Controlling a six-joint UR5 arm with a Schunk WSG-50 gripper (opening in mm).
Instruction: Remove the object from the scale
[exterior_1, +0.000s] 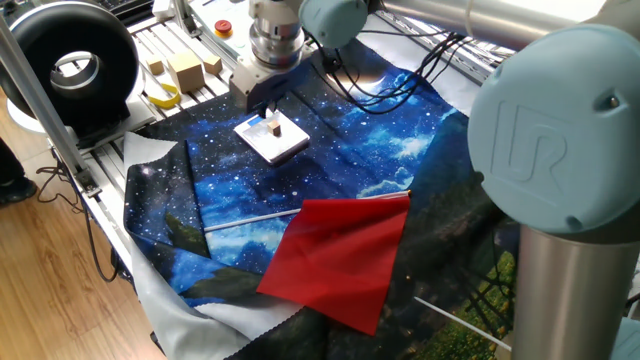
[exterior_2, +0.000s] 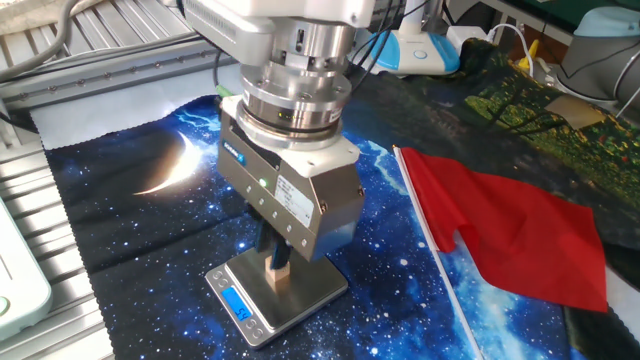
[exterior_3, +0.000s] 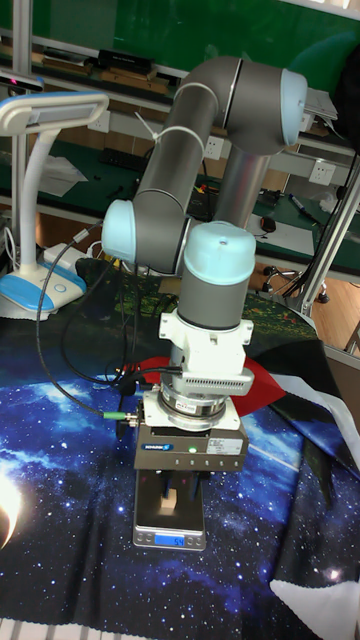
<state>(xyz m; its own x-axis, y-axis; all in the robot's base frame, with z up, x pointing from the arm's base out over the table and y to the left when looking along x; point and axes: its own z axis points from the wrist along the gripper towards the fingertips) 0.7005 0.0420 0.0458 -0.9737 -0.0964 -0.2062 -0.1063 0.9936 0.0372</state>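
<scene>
Object: a tiny tan wooden cube, plain and square-edged, sits upright near the middle of the scale, far smaller than the platform under it.
Scale: a flat white square slab with rounded corners; its blue display strip glows at one edge and shows in the tall fixed view too.
Tool: the grey block-bodied tool hangs straight down over the scale, its dark fingers spread above the cube; whether they touch it cannot be told.
Surface: the worktop is draped with a starry blue galaxy cloth; a red cloth lies well apart from the scale, to its right in the other fixed view.
Room: pale wooden blocks rest on a slatted metal bed beyond the cloth; a white-and-blue device and black cables lie at the cloth's far edge.
</scene>
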